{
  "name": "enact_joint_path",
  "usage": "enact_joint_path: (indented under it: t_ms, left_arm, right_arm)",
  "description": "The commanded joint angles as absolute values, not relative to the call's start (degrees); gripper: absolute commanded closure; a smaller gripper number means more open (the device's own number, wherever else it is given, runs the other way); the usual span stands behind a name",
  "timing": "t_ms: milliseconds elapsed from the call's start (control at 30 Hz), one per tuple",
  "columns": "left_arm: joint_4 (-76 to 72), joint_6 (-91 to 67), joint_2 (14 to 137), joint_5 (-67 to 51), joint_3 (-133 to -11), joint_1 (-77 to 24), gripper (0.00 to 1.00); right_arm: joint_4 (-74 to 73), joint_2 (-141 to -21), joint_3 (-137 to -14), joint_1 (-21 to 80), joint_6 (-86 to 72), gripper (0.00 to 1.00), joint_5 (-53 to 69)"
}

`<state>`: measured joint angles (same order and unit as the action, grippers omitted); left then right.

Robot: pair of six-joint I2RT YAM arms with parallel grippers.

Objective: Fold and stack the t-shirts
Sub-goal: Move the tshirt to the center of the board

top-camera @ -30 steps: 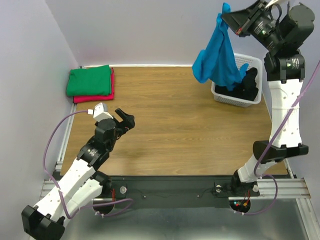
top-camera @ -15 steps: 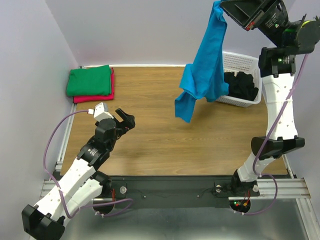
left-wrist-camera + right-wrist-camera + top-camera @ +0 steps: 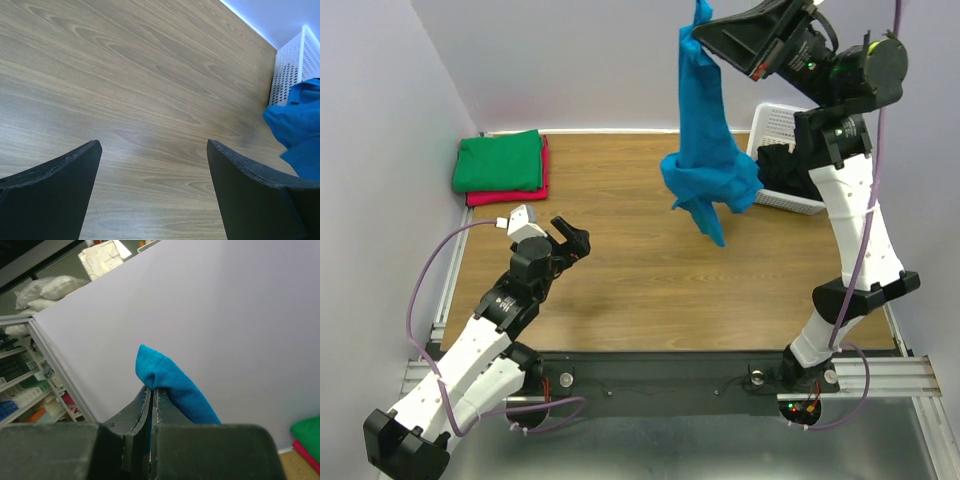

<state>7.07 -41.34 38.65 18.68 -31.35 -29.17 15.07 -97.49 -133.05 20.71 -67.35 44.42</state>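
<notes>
A turquoise-blue t-shirt (image 3: 705, 150) hangs high above the table's back middle, pinched at its top edge by my right gripper (image 3: 698, 32), which is shut on it. In the right wrist view a fold of the blue t-shirt (image 3: 172, 385) sticks out beyond the closed fingers (image 3: 141, 405). A folded green t-shirt (image 3: 500, 160) lies on a folded red-pink one (image 3: 510, 194) at the back left. Black t-shirts (image 3: 790, 168) fill the basket. My left gripper (image 3: 572, 240) stands open over bare wood at the front left, its jaws wide apart with nothing between them.
A white lattice basket (image 3: 772, 122) stands at the back right, partly behind the hanging shirt; its wall (image 3: 290, 70) and a blue shirt corner (image 3: 300, 130) show at the right edge of the left wrist view. Pale walls close the left and back sides.
My right arm has swung left from above the basket, carrying the blue t-shirt over the table's back middle. The left arm has not moved.
</notes>
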Motion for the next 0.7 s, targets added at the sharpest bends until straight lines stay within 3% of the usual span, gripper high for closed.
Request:
enact_joint_path:
  t_ms: [0,267,367,500,667]
  left_arm:
    - [6.1,-42.3,37.8,21.2,-33.0,-29.4,0.01]
    - [12.6,-46.7,36.3,26.6,-34.5,-29.4,0.01]
    - [15.3,-49.5,35.2,29.4,-35.2,-29.4,0.01]
    - [17.7,-50.7,34.6,31.3,-35.7,-29.4,0.01]
    - [19.9,-52.9,35.6,31.6,-35.9,-29.3,0.01]
  right_arm:
    - [13.0,-97.5,-131.6,25.1,-59.8,1.0,38.3]
    - [12.6,-109.0,-138.8,35.3,-58.6,1.0,38.6]
    - [12.5,-108.9,-136.3,35.8,-57.3,1.0,39.7]
    - [7.5,-101.2,-124.0,35.8,-46.0,1.0,36.5]
    - [-5.4,-85.6,-95.2,35.7,-26.2,1.0,15.7]
